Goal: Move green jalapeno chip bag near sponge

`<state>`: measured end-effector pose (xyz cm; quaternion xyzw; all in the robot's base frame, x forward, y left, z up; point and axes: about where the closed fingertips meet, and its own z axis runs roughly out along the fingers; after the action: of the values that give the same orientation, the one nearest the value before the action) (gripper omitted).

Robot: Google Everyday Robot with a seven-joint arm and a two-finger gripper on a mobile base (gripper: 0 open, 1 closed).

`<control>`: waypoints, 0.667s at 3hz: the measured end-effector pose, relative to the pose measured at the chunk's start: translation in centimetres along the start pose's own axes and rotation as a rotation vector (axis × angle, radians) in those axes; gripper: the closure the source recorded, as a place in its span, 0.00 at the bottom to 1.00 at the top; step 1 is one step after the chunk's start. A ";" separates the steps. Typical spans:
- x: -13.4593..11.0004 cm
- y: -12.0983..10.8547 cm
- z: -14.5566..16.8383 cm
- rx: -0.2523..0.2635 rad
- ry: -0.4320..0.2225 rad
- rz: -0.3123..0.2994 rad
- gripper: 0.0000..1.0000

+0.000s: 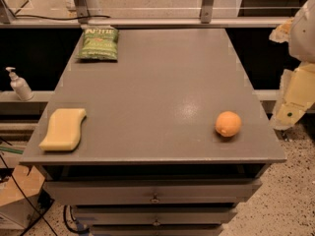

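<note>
The green jalapeno chip bag (99, 43) lies flat at the far left corner of the grey table (162, 82). The pale yellow sponge (64, 129) lies at the near left corner, well apart from the bag. My gripper (294, 100) hangs off the table's right side, beyond its edge, far from both the bag and the sponge. It holds nothing that I can see.
A round orange fruit (228, 123) sits near the table's front right corner. A white pump bottle (18, 85) stands on a ledge to the left. Drawers (155, 193) run below the tabletop. A rail (147, 21) crosses behind the table.
</note>
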<state>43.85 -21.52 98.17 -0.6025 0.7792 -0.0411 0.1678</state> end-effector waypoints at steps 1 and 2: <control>0.0 0.0 0.0 0.000 0.000 0.000 0.00; -0.5 -0.2 -0.1 0.006 -0.041 -0.003 0.00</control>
<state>44.13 -21.09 98.40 -0.6039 0.7746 -0.0312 0.1854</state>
